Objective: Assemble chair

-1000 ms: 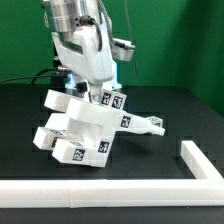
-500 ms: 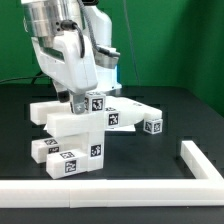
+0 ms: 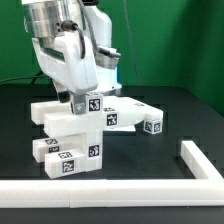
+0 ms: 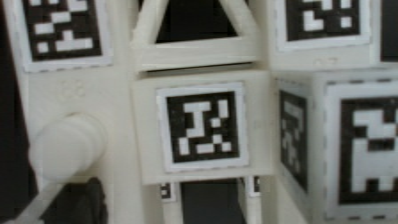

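White chair [image 3: 85,128] under the hand [image 3: 78,99]; wrist view shows white parts with tags [image 4: 199,125].

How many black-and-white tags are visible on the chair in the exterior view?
At least 8: on top near the hand, mid-front, on the upright post, on the right leg end and low in front. Others may be hidden.

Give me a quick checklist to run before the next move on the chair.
1. Tool over the chair: ok, it sits at the assembly's top.
2. Grip state: open, the fingers are apart.
3. Chair resting on the black table: ok, lower blocks appear to touch the surface.
4. Clearance from the border rail: ok, a gap shows.
5. Tags readable: ok, the wrist view shows a sharp tag.
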Robot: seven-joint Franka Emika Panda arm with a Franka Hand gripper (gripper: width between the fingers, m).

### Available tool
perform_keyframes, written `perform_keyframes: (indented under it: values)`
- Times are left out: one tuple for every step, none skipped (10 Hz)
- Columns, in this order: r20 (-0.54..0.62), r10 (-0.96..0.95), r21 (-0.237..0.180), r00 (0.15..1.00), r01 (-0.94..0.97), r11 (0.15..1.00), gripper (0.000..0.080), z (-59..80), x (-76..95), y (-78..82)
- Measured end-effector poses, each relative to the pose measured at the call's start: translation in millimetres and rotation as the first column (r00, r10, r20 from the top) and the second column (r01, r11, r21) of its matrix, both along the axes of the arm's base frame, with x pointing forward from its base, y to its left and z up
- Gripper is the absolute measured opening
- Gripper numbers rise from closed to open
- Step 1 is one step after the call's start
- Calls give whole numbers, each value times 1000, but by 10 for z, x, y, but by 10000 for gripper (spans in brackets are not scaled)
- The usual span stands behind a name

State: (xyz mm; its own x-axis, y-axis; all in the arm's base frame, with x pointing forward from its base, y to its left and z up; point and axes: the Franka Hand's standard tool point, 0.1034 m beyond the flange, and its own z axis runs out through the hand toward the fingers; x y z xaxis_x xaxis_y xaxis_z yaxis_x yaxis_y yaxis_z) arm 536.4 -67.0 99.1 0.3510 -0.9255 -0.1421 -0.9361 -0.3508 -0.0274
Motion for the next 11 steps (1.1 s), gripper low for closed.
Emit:
perform_keyframes:
  values:
    - [0, 0, 0, 1000, 0, 1000, 649, 0, 0, 0]
    - [0, 0, 0, 1000, 0, 1000, 649, 0, 0, 0]
    - [1, 0, 0, 1000, 0, 1000, 649, 5, 2, -3]
    - [-10, -4, 22, 1000, 4, 1000, 649, 112, 10, -15]
    - [-13, -8, 43, 1000, 9, 999, 649, 252, 46, -32]
    - [-18, -12, 62, 1000, 13, 998, 649, 365, 50, -35]
    - [-13, -12, 53, 1000, 13, 999, 649, 325, 49, -44]
    - [-19, -10, 52, 1000, 11, 999, 649, 296, 39, -37]
    - [-19, -10, 52, 1000, 11, 999, 649, 298, 39, -38]
    - [-20, -10, 51, 1000, 11, 999, 649, 295, 38, -37]
    - [-20, -10, 51, 1000, 11, 999, 649, 294, 38, -37]
